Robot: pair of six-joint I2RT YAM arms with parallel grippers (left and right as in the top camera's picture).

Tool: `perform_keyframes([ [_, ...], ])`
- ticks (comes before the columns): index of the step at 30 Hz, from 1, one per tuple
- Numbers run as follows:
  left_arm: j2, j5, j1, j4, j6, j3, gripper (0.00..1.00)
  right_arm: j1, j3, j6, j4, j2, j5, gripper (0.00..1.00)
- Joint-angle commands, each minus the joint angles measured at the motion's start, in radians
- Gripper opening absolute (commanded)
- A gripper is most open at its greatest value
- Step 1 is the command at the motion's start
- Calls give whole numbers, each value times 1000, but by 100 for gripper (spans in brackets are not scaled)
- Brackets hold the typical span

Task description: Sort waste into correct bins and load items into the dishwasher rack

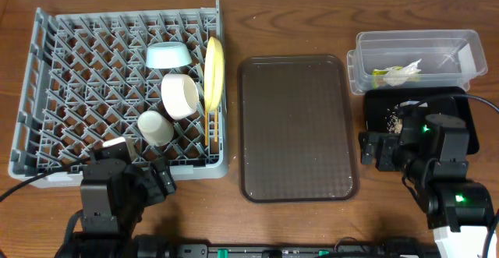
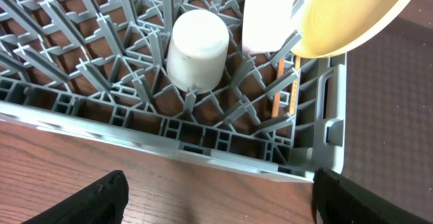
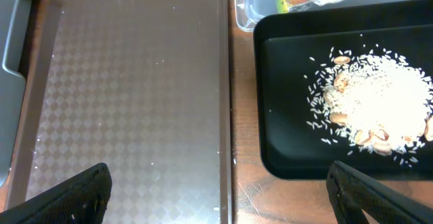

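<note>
The job looks finished. The plate (image 1: 214, 71), blue bowl (image 1: 168, 54), white bowl (image 1: 180, 94), cup (image 1: 154, 127) and chopsticks (image 2: 277, 92) stand in the rack (image 1: 47, 94). The wrapper (image 1: 405, 69) and packet (image 1: 380, 76) lie in the clear tub (image 1: 460, 51), and the rice (image 3: 379, 105) on the black tray (image 3: 284, 116). The left gripper (image 2: 216, 197) and right gripper (image 3: 216, 197) are wide open and empty. The bare brown tray (image 1: 296, 125) leaves room between them.

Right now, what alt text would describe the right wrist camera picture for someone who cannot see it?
A pile of cooked rice scraps lies in a black tray; a brown serving tray sits beside it, a clear tub beyond.
</note>
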Motion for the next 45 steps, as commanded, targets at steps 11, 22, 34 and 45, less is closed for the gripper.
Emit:
perform_keyframes([
  [11,-2,-9,0,-3,-5,-9,89,10,-11,2,-11,-11,9,99],
  [22,-2,-9,-1,-3,-5,-9,89,10,-11,2,-11,-13,9,99],
  [34,-2,-9,-1,-3,-5,-9,89,11,-142,-32,258,-195,24,99],
  [45,-2,-9,0,-3,-5,-9,90,23,-608,-85,771,-665,51,99],
])
